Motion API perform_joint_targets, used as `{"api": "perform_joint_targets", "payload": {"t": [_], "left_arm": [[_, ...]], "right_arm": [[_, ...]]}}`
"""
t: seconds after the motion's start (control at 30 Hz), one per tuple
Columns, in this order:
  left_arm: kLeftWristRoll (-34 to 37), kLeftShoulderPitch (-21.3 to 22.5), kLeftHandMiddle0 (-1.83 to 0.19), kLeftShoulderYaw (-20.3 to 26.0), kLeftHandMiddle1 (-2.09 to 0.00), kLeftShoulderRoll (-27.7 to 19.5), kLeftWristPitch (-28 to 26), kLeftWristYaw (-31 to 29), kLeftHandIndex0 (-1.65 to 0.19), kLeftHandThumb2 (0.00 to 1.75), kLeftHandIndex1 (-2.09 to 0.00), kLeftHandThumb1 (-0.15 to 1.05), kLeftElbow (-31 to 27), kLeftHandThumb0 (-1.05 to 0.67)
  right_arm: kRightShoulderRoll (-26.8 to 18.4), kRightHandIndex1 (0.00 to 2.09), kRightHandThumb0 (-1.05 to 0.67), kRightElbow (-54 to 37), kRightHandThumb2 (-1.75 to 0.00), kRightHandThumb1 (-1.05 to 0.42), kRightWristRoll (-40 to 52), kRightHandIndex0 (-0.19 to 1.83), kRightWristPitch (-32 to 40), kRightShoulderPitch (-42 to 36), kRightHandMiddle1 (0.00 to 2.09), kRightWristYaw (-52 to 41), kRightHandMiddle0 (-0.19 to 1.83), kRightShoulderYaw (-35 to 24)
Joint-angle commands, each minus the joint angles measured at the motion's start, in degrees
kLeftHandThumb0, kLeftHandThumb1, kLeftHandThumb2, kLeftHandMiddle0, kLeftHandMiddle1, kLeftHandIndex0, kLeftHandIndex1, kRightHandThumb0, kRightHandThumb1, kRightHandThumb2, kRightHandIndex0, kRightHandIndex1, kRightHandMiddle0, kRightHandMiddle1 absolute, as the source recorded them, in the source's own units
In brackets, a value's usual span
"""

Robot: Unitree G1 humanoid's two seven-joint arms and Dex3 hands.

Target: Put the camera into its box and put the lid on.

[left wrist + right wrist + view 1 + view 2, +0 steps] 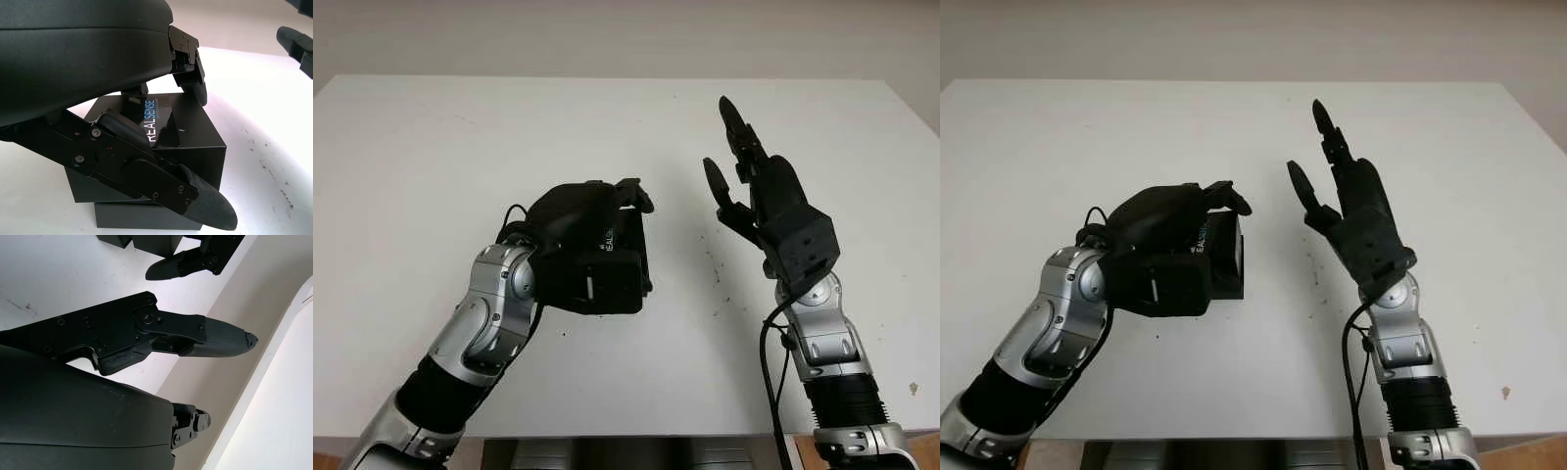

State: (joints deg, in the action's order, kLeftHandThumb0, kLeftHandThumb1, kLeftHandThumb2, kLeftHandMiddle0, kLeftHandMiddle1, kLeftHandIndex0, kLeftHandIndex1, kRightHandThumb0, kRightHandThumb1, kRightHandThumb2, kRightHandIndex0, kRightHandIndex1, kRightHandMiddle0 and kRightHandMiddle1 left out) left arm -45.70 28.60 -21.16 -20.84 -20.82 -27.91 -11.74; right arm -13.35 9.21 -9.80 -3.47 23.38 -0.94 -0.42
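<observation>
Left wrist view gives the closest look at the black box (161,147), printed REALSENSE, with the left hand (146,142) clamped around it: one finger (161,181) lies across the near face and another hooks over the far top edge. A lower black block shows beneath the upper one and they sit slightly out of line, so I judge the lid is still held above the box, not yet on. I cannot tell whether the camera is inside.

In the left eye view the box sits near the middle of the frame on the white table (431,157), mostly covered by the left hand, whose forearm rises from the lower left. The right hand (749,186) is open at the right of centre, raised off the table with its fingers pointing toward the top of the frame, near the box but not touching it, its arm climbing from the lower right.

The risk I see is the lid jamming crooked if the left hand presses on one corner, or the box sliding on the smooth table since nothing braces its right side.
</observation>
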Motion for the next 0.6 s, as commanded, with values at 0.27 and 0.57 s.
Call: {"api": "perform_joint_targets", "payload": {"t": [0.27, 0.57], "left_arm": [[-3.81, -0.96, -0.16, -1.86, -1.99, 2.68, -1.45, 1.94, -0.29, 0.05, -1.48, 0.96, -0.68, -0.23], [-4.83, -1.67, -0.34, -2.41, -2.08, 3.53, -0.67, 3.26, -0.28, 0.05, -1.51, 0.95, -0.16, -0.23]], "right_arm": [[0.33, 0.06, -0.76, 0.32, -0.56, -1.05, -0.29, 0.04, 0.05, 0.95, 0.08, 0.28, 0.08, 0.2], [0.37, 0.05, -0.75, 0.65, -0.56, -1.05, -0.36, 0.04, -0.81, 0.85, 0.08, 0.35, 0.07, 0.32]]}}
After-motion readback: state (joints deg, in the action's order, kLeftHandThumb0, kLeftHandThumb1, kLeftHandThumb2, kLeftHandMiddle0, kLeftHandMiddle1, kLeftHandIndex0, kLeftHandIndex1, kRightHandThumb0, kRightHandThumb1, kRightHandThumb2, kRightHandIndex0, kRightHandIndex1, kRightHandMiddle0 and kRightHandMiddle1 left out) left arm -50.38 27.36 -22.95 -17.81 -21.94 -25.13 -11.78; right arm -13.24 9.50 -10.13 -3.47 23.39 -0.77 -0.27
